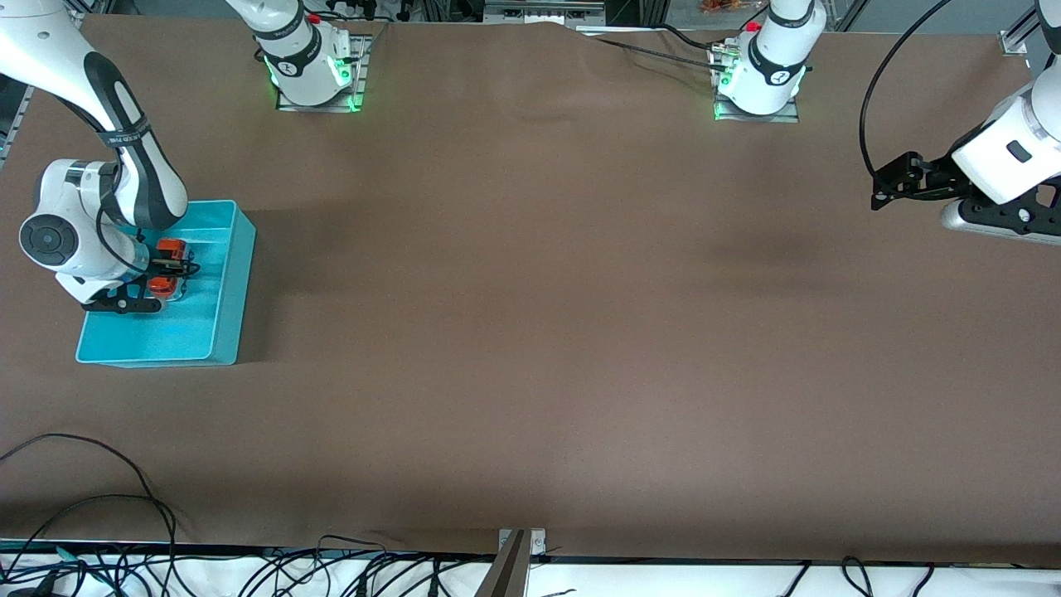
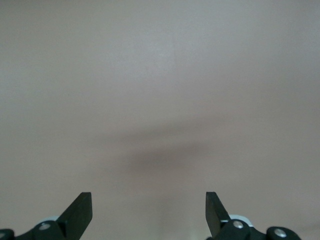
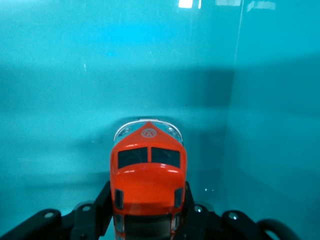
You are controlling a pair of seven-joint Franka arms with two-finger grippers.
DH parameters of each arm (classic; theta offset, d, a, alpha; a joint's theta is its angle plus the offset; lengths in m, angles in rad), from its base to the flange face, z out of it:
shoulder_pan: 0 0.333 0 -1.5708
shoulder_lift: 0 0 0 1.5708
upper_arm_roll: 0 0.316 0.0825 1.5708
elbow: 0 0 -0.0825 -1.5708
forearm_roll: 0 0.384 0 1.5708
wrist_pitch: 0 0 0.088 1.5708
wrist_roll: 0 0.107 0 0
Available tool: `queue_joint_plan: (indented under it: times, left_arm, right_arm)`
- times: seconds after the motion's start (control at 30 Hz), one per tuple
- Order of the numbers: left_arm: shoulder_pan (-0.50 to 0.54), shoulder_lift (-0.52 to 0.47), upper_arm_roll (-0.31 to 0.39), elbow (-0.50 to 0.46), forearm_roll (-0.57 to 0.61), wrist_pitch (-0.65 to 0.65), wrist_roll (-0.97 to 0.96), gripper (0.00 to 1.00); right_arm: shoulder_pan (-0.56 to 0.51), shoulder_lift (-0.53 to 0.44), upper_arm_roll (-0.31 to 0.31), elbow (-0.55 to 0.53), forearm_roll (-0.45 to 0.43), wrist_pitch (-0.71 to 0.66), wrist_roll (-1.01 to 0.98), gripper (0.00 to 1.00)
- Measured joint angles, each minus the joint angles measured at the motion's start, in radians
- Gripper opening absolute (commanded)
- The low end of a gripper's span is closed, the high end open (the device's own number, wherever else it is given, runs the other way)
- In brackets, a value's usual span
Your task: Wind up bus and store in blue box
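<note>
The orange-red bus (image 1: 169,267) is inside the blue box (image 1: 224,290), which stands at the right arm's end of the table. My right gripper (image 1: 170,267) reaches down into the box with its fingers (image 3: 102,200) pressed against both sides of the bus (image 3: 148,175). The bus is low over the turquoise floor (image 3: 75,100) of the box, near one wall. My left gripper (image 1: 880,186) waits open above the bare table at the left arm's end; its fingers (image 2: 80,212) stand wide apart with nothing between them.
Brown table covering (image 1: 539,332) spreads between the box and the left arm. Cables (image 1: 124,514) lie along the table's edge nearest the front camera. Both arm bases (image 1: 311,70) stand along the edge farthest from that camera.
</note>
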Motion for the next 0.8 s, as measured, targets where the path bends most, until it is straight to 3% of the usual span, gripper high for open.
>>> queue_joint_plan:
  times: [0.43,0.8]
  left_arm:
    - [0.000,0.000,0.000,0.000,0.000,0.000,0.000,1.00]
    - [0.000,0.000,0.000,0.000,-0.001,0.000,0.000,1.00]
  right_arm:
    - [0.000,-0.013,0.026,0.018,-0.001,-0.022,0.014,1.00]
    - [0.002,-0.159,0.093,0.036,-0.001,-0.200,0.026,1.00]
